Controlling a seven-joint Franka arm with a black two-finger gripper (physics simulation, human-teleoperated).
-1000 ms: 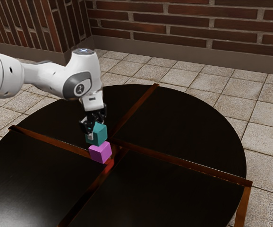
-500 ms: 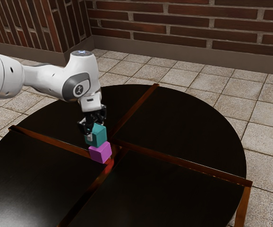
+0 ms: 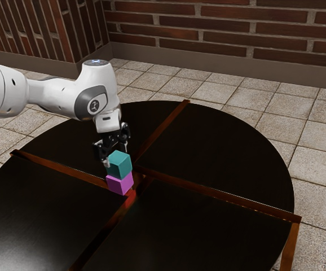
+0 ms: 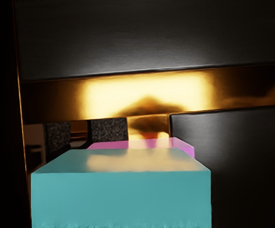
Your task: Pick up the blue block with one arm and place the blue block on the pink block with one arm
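Exterior view: the white arm enters from the exterior view's left, runs level above the round dark table, and bends down at the wrist so that the hand points steeply at the tabletop. The grey joint cap on the wrist carries a small pale mark, too small to read; no other writing is legible. The black gripper hangs close above and just behind the blue block. Its fingers stand apart and, as far as this view shows, press on nothing. The blue block sits upright on top of the pink block, the two touching in a stack and roughly aligned. The stack stands near the table's centre, just beside the crossing of the reddish wooden strips that divide the top into quarters. Behind the table are a tiled floor and a brick wall. Wrist view: the blue block lies directly under the hand, top face level. A thin band of the pink block projects past its far edge. Beyond the stack, a brightly lit wooden strip runs across the dark table.
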